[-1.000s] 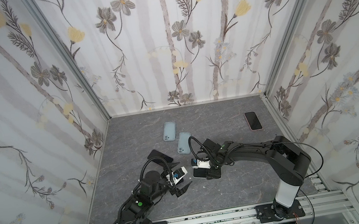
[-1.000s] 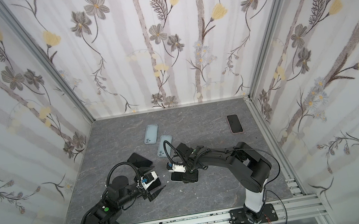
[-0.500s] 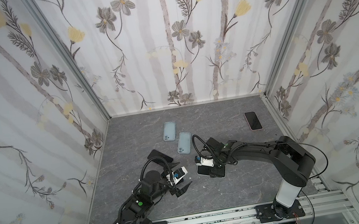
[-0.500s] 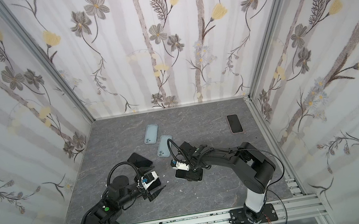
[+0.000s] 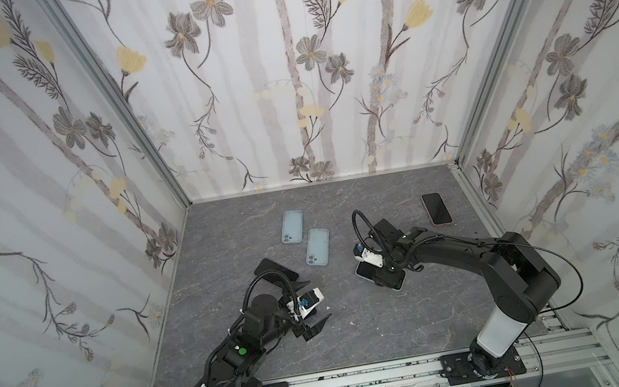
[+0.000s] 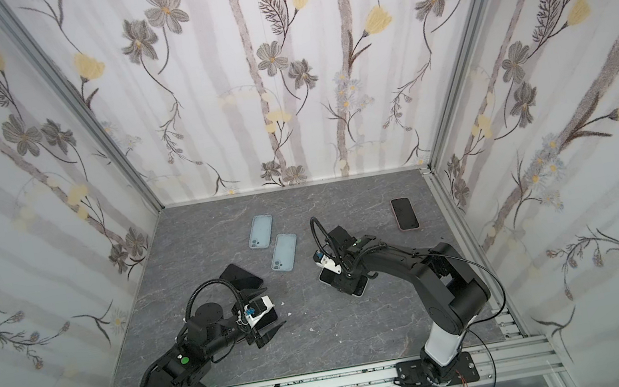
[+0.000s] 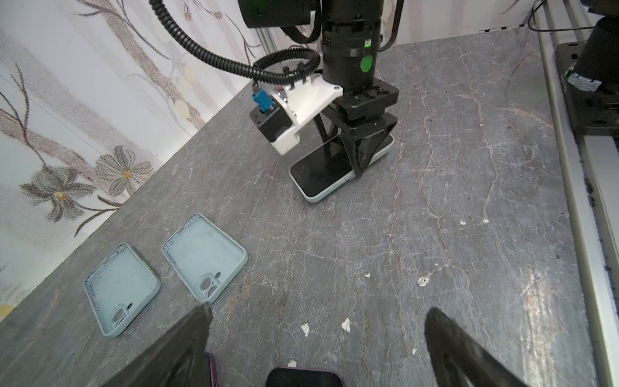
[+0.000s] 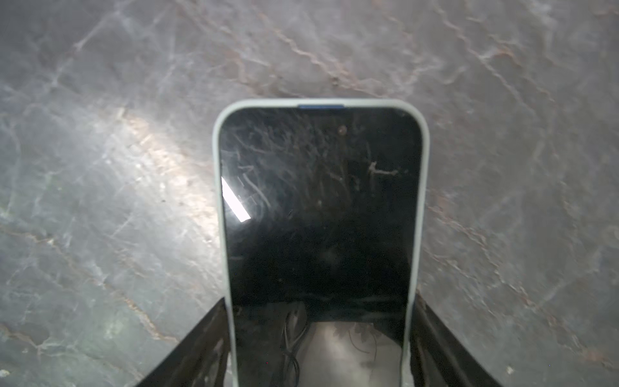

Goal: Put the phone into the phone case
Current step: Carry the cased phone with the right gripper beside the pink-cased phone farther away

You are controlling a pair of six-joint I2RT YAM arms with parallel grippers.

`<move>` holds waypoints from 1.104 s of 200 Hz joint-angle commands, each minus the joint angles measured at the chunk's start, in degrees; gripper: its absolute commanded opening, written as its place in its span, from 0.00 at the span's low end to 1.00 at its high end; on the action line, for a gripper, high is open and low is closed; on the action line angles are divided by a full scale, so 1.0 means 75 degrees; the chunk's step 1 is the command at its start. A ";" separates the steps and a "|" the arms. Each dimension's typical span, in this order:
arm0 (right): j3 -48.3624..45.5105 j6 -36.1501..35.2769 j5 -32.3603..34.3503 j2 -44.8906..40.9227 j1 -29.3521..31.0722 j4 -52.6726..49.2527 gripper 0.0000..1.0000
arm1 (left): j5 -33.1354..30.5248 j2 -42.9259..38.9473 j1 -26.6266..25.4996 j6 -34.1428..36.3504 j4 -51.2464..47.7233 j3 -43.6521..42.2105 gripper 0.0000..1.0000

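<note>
**Q.** How is seating best finished?
**A.** Judged: press down evenly so the case (image 8: 217,150) rim laps every edge of the phone (image 8: 318,201), without sliding it on the table (image 7: 435,201).

**Q.** Where is the phone relative to the jaws?
**A.** It lies between the right gripper (image 7: 360,160) jaws, which clamp its long sides near one end. The left gripper (image 7: 316,313) is spread wide, empty and well apart.

No legible text, seemingly no labels
</note>
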 commanded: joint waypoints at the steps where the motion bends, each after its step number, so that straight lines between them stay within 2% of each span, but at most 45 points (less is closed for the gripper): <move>1: 0.0239 0.0647 0.0172 -0.0071 -0.0350 0.0120 0.60 | 0.0022 0.0029 0.0005 0.0116 0.0140 -0.0013 1.00; 41: 0.0748 0.1691 0.0311 0.0288 -0.1254 0.0532 0.61 | 0.0022 -0.0014 0.0010 0.0104 0.0116 -0.0003 1.00; 85: 0.1730 0.2628 0.0762 0.1261 -0.1950 0.0561 0.60 | 0.0053 -0.0169 0.0009 0.0093 0.0151 -0.0027 1.00; 157: 0.2828 0.3597 0.0650 0.2431 -0.2917 0.0407 0.60 | 0.0045 -0.0117 0.0001 0.0090 0.0133 -0.0012 1.00; 221: 0.4078 0.4107 0.0532 0.3451 -0.3296 -0.0066 0.61 | 0.0033 -0.0143 0.0007 0.0103 0.0145 -0.0012 1.00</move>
